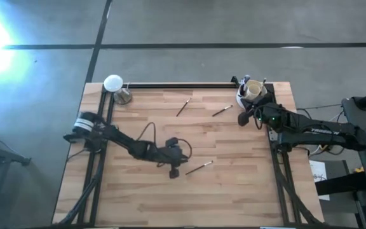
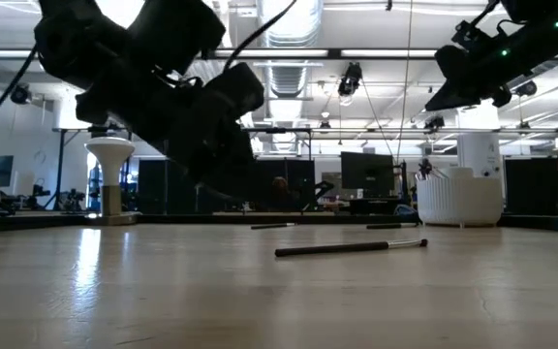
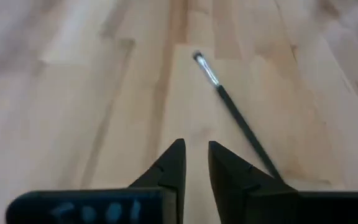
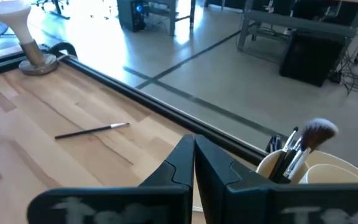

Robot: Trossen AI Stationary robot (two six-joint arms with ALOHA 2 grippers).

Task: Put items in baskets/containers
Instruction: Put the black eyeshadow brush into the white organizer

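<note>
A dark-handled brush (image 1: 199, 167) (image 3: 232, 106) lies flat on the wooden table near its middle. My left gripper (image 1: 174, 172) (image 3: 196, 149) hovers just short of the brush's near end, fingers a narrow gap apart, with nothing between them. Two more brushes (image 1: 183, 107) (image 1: 222, 111) lie flat farther back. The cream-white cup (image 1: 254, 90) (image 4: 328, 171) stands at the far right corner with several brushes (image 4: 297, 149) upright in it, one fluffy-headed. My right gripper (image 1: 242, 119) (image 4: 194, 146) hangs shut and empty in the air beside the cup, toward the table's middle.
A white funnel-shaped piece on a brass-coloured stand (image 1: 115, 88) (image 4: 23, 37) sits at the far left corner. A dark rail (image 4: 166, 99) runs along the table's far edge. Bare wood (image 1: 234, 197) spreads along the near side.
</note>
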